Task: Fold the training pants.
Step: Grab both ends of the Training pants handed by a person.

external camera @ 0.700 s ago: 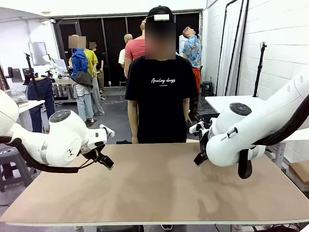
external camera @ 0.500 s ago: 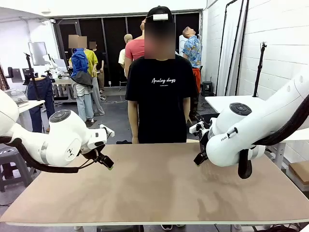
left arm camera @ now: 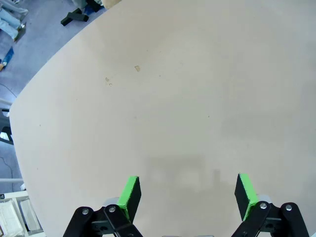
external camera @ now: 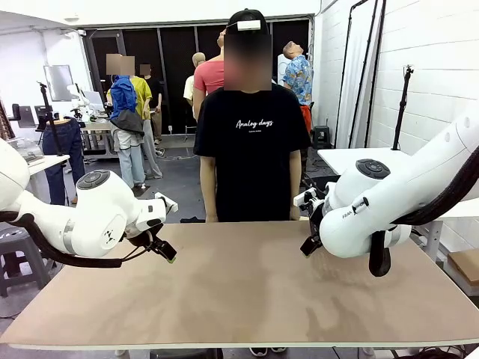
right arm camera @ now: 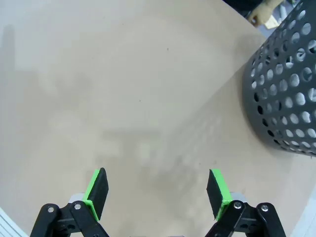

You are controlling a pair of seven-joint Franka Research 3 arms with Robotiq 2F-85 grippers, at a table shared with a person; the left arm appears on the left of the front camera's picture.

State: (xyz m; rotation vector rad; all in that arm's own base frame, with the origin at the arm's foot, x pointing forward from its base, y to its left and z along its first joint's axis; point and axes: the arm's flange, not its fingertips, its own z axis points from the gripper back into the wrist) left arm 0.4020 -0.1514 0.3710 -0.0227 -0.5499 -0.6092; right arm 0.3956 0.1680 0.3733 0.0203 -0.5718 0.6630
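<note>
White rounded arms (external camera: 82, 217) bear black pincers (left arm camera: 188, 193) (right arm camera: 157, 190), green pads (left arm camera: 130, 193).

The table (external camera: 239, 292) is pale tan with faint blotches. On it, the basket (right arm camera: 286, 89) is dark grey, perforated. Beyond the table, a T-shirt (external camera: 251, 168) is black, white-lettered.

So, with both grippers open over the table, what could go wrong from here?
The black perforated round basket stands close to the open right gripper; a sideways sweep could knock it.
The person's hand is just beyond that basket, so a fast reach might hit it.
The open left gripper hangs low over the tan table; descending could scrape it.
</note>
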